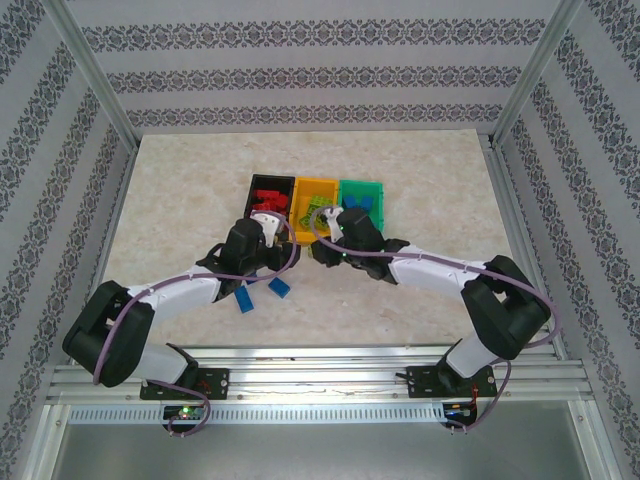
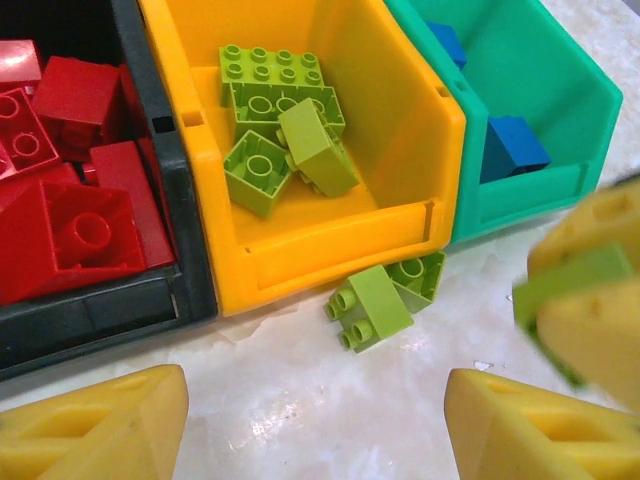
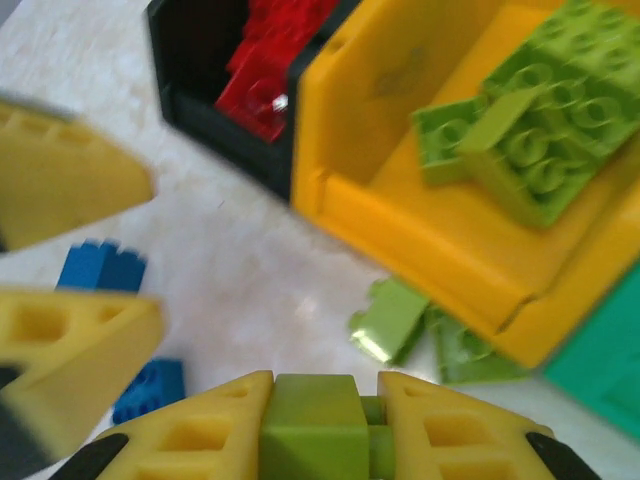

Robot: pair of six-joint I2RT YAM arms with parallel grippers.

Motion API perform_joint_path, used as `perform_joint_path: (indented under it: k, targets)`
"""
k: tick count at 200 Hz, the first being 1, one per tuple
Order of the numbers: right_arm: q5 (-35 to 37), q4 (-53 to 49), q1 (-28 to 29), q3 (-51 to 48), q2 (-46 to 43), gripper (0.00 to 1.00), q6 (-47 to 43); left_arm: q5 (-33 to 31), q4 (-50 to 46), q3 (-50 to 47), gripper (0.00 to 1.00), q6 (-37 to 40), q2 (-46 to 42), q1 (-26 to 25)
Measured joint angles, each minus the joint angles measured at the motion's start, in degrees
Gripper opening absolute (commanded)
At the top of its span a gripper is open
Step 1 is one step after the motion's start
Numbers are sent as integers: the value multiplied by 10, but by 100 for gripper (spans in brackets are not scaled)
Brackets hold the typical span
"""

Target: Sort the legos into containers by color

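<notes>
left gripper (image 2: 315,415): fingers spread wide, nothing between them. it hangs over the marble-patterned table (image 1: 180,200), just in front of the black bin (image 2: 170,150) and the orange-yellow bin (image 2: 400,100).

right gripper (image 3: 320,400): fingers clamped on a lime green brick (image 3: 310,430). it sits just beside the left gripper, in front of the middle of the orange-yellow bin.

bin layout: the three bins stand side by side, walls touching. order from the left in the top view: black, orange-yellow, green.

bin contents:
- black bin: red bricks (image 2: 70,200), piled.
- orange-yellow bin: lime green bricks in the bin (image 2: 280,130), several, stacked loosely toward its back.
- green bin: blue bricks in the bin (image 2: 510,145), at least two visible.

loose items on the table:
- two lime green bricks (image 2: 385,300), touching each other, lying on their sides against the front wall of the orange-yellow bin, near its right corner.
- three blue bricks (image 1: 262,293), near each other, beneath the left arm and well clear of the bins.
</notes>
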Motion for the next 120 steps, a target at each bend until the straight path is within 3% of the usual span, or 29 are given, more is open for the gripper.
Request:
perform_joint_path:
  k: [55, 91, 120]
  targets:
    - [-30, -7, -69, 171, 116, 30, 50, -5, 0, -6, 69, -7, -5, 10]
    - [-55, -17, -72, 280, 207, 49, 78, -1, 0, -6, 69, -8, -5, 10]
    - [-68, -38, -72, 297, 230, 51, 79, 5, 0, -7, 69, -9, -6, 10]
